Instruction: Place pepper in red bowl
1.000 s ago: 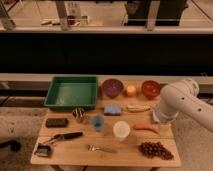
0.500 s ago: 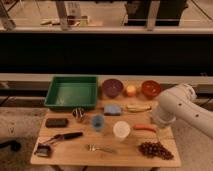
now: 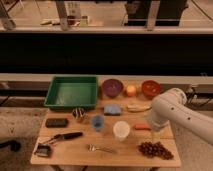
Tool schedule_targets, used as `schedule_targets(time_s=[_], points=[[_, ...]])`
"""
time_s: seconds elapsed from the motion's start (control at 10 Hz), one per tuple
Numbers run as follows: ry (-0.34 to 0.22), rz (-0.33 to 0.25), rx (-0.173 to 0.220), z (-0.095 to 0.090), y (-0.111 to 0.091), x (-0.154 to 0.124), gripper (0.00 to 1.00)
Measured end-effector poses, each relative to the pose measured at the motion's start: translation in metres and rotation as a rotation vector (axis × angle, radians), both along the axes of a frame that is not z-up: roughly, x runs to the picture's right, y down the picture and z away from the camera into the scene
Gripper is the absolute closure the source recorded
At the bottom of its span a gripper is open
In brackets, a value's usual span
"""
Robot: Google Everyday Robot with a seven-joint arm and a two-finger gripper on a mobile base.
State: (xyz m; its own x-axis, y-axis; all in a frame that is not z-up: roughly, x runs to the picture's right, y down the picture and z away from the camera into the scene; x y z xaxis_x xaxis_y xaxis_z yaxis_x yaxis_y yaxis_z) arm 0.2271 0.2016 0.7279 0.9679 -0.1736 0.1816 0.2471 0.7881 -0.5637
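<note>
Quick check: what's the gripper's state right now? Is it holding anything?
Gripper: down at the right side of the table, next to the pepper, mostly hidden behind the white arm. Its state cannot be told, nor whether it holds anything.

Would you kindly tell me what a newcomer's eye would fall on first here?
The bulky white arm at the right edge of the table dominates, its gripper low by the pepper. Next comes the big green tray at back left, with the red bowl at back right.

Smooth white arm (image 3: pixel 174 111) — hand hidden behind.
</note>
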Motion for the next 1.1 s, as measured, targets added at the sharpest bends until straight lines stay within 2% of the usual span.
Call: schedule_targets(time_s=[0.3, 0.5, 1.1], points=[[-0.01, -0.01, 0.008, 0.0, -0.005, -0.01, 0.2], [-0.003, -0.004, 0.023, 0.003, -0.011, -0.005, 0.2], [-0.018, 0.033, 0.098, 0.02, -0.03, 0.009, 0.2]])
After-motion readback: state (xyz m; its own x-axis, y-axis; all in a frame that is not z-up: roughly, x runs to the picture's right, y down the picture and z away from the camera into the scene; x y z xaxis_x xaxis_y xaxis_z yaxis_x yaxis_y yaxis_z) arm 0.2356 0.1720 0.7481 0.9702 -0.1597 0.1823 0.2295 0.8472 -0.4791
